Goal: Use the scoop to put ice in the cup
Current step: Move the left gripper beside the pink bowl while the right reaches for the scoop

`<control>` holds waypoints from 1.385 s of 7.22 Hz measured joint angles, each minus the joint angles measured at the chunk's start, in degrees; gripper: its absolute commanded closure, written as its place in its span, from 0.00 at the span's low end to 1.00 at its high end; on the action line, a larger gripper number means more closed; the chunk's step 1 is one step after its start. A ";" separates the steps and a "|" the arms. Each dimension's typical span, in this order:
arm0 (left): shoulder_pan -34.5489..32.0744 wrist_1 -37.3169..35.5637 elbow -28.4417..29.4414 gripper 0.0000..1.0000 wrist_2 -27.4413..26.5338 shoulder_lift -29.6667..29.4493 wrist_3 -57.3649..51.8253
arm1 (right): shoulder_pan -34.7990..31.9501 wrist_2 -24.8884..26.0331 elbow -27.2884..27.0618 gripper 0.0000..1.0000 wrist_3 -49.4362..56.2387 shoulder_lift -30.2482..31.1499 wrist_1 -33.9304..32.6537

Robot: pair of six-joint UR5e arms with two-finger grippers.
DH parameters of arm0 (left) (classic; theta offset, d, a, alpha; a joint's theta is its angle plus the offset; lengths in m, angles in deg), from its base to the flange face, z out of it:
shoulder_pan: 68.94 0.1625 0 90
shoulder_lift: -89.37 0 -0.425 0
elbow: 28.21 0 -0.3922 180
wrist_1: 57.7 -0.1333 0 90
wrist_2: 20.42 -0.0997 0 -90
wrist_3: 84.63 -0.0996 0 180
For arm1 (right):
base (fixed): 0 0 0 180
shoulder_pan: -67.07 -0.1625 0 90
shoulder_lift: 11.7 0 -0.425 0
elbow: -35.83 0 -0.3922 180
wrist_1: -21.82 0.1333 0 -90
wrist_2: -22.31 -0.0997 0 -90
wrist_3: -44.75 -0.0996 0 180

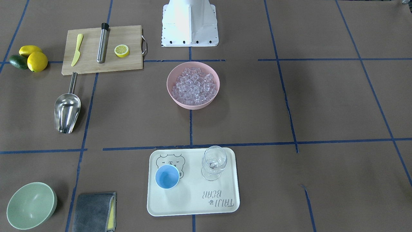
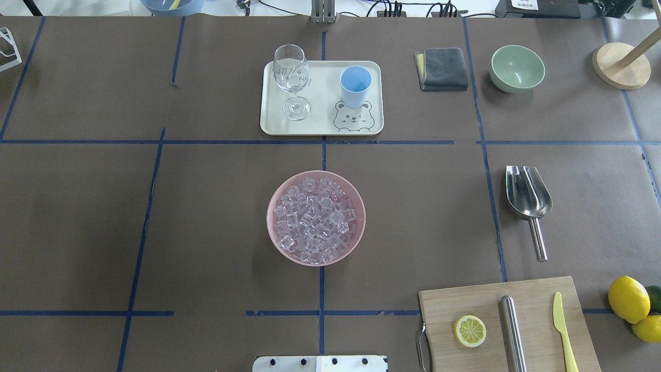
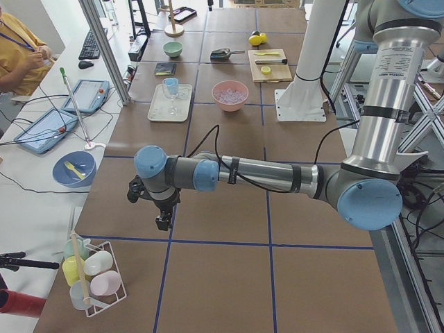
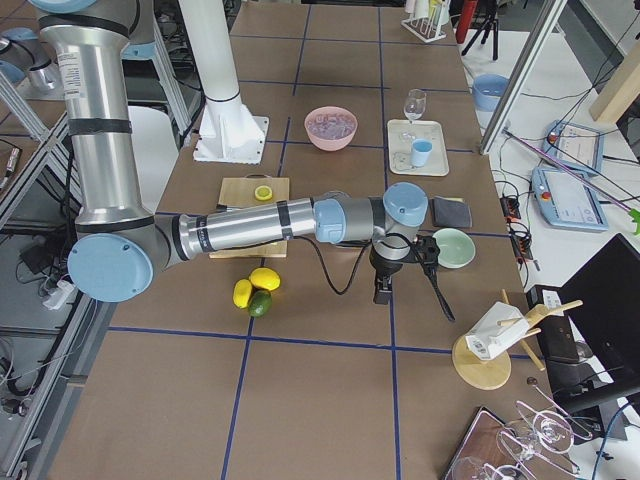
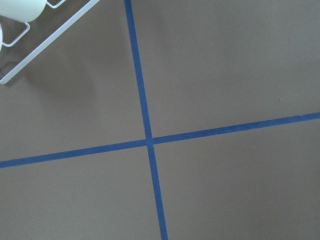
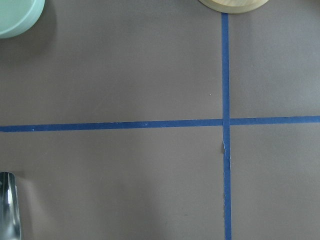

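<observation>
A brown desk [image 2: 206, 232] marked with blue tape lines carries everything. Two robot arms reach low over its ends.

The left fingers [image 3: 164, 220] hang above a tape crossing, beside one white wire rack [image 3: 97, 277] and well apart from every task item. The right fingers [image 4: 381, 292] hang over bare desk, near one pale green bowl [image 2: 517, 67].

One wooden cutting board [image 2: 465, 305] holds one steel cylinder [image 2: 513, 330], one yellow knife [image 2: 563, 330] and one lemon half [image 2: 470, 330]. One cream tray [image 2: 320, 124] holds one stemmed glass [image 2: 292, 72] and the one light-blue cup [image 2: 355, 85], set apart from each other and roughly midway between the two sets of fingers. One pink bowl [image 2: 269, 217] at the desk's centre is heaped with ice [image 2: 315, 219], too many cubes to count. The one scoop [image 2: 528, 196] lies flat near the right fingers.

There are also one grey cloth [image 2: 443, 68], two whole lemons [image 2: 628, 298] and one dark green fruit [image 1: 17, 61].

Both sets of fingers appear only small and dark in the side views, so I cannot tell whether they are released or clenched. The right wrist view shows only a sliver of the scoop. The overhead view cuts off the board's near edge.

Bare desk surrounds the pink bowl and the scoop.
</observation>
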 measured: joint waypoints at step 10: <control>0.21 0.42 -7.32 0.00 -0.03 1.27 0.04 | -2.14 -0.04 -0.28 0.00 -0.02 -0.51 0.00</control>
